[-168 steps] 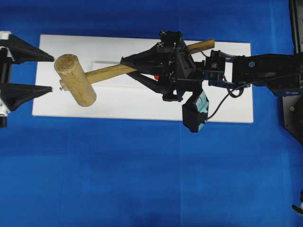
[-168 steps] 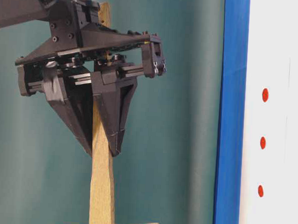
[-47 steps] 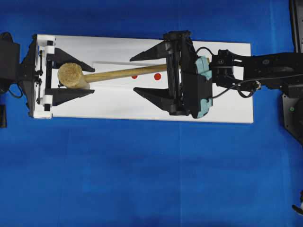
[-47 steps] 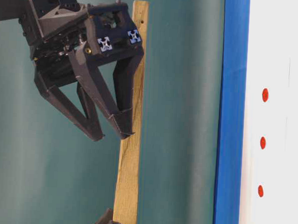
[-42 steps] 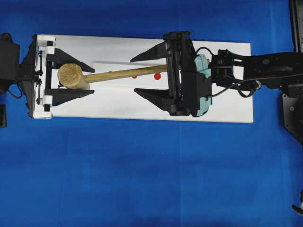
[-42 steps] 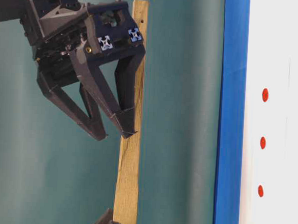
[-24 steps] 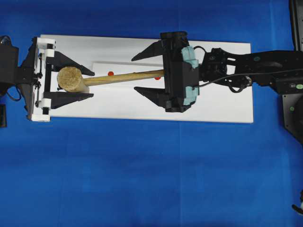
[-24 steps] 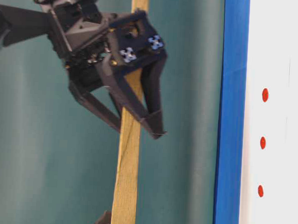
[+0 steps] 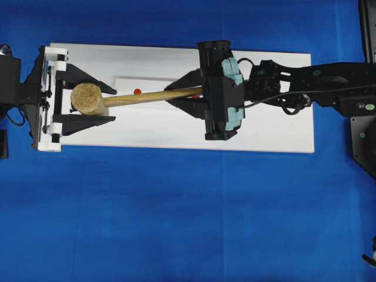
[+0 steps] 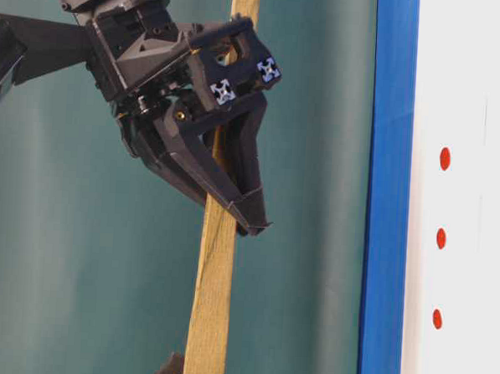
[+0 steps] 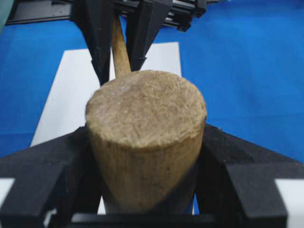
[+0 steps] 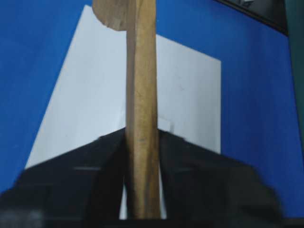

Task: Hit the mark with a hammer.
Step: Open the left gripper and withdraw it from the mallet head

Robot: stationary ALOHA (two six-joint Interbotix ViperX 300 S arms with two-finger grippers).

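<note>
The hammer, a light-wood mallet, is held above the white board (image 9: 270, 123) with its thick head (image 9: 88, 98) at the left and its slim handle (image 9: 153, 96) running right. My left gripper (image 9: 110, 104) is shut on the head (image 11: 145, 128), one finger pressed to each side. My right gripper (image 9: 176, 97) is shut on the handle (image 12: 141, 95), both fingers tight against it. In the table-level view its fingertips (image 10: 250, 219) pinch the handle (image 10: 210, 302). One red mark (image 9: 137, 91) shows beside the handle; three marks (image 10: 440, 239) line up on the board.
The white board (image 12: 85, 95) lies on a blue cloth (image 9: 176, 223) that covers the table. A raised white strip (image 9: 147, 79) runs along the board behind the handle. The right arm (image 9: 317, 82) reaches in from the right edge.
My right gripper turned at the handle with its jaws wide, then closed on it. The hammer tilted slightly. The left gripper kept its hold on the head.
</note>
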